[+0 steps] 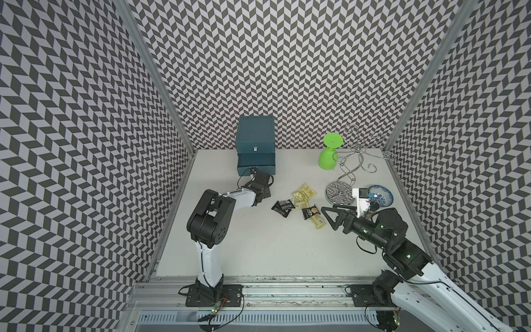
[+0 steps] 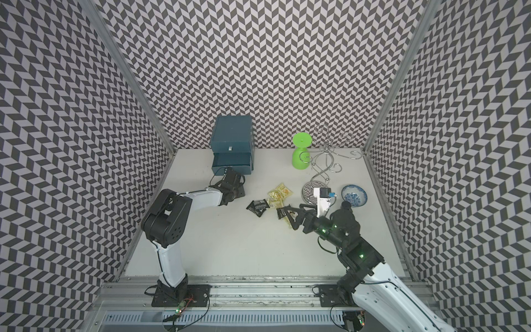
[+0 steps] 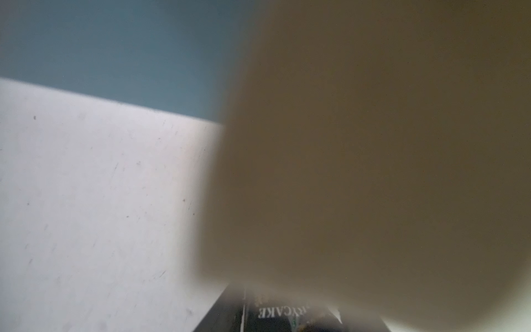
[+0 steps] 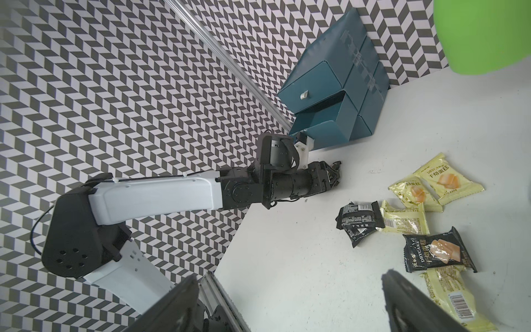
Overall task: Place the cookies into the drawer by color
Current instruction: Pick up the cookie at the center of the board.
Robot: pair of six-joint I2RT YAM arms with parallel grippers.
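— What is noted toward the right edge of the surface (image 1: 258, 244)?
— The right gripper (image 1: 328, 218) is spread wide and empty just beside the cookies (image 1: 300, 198), judged ready for a pick; black and pale yellow packets are scattered mid-surface.
— Farther back?
— A black packet (image 3: 283, 313) is seen at the left gripper (image 4: 334, 172); whether it is gripped cannot be told; the drawer (image 1: 255, 135), at the far edge towards the left corner, is found with one tier pulled out, presumably to receive one colour.

Top views: high, angled down over whole table (image 1: 258, 244), nearly identical. Left wrist: very close to drawer (image 3: 115, 43) front, mostly blocked by blur. Right wrist: low, across cookies (image 4: 402, 221) toward drawer.
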